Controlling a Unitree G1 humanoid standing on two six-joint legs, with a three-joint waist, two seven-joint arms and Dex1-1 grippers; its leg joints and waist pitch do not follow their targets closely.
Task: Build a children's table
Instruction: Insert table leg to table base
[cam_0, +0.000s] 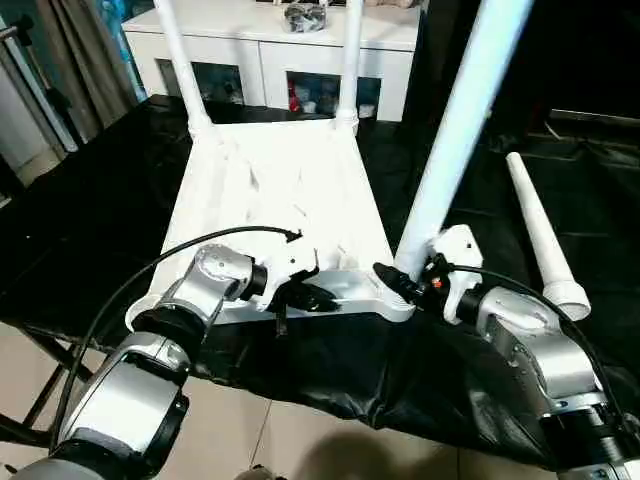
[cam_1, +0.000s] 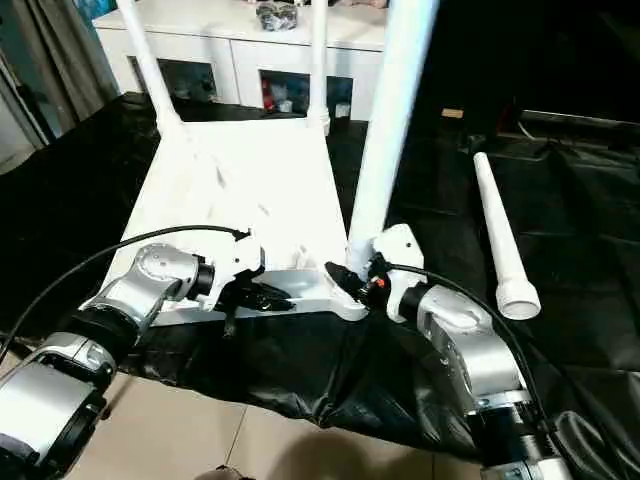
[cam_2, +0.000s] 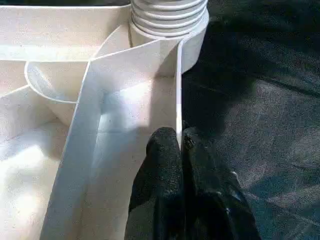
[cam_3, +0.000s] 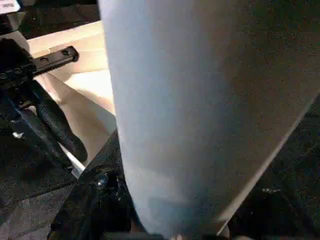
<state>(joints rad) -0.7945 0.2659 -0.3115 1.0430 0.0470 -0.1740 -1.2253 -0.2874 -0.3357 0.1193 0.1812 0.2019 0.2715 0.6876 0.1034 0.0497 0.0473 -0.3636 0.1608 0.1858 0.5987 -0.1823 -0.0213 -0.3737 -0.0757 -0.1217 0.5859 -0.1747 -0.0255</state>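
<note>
The left end effector (cam_2: 179, 150) was clamped on the thin near rim of the tabletop (cam_0: 280, 190), one black finger (cam_2: 160, 165) on each side of the wall. The right end effector (cam_0: 400, 280) was closed beside the base of a leg (cam_0: 455, 130) standing in the near right corner socket (cam_0: 390, 300); in the right wrist view that leg (cam_3: 200, 110) sat just before the camera.

The tabletop lay upside down, ribbed side up, on a bench draped in black cloth (cam_0: 100, 200). Two more legs (cam_0: 180, 60) (cam_0: 350, 60) rose from its far corner sockets. The fourth leg (cam_0: 540, 230) lay loose on the cloth to the right, well apart from the tabletop, its wide end toward the near side.

Beyond the bench stood a white cabinet (cam_0: 280, 50) with glass doors.
</note>
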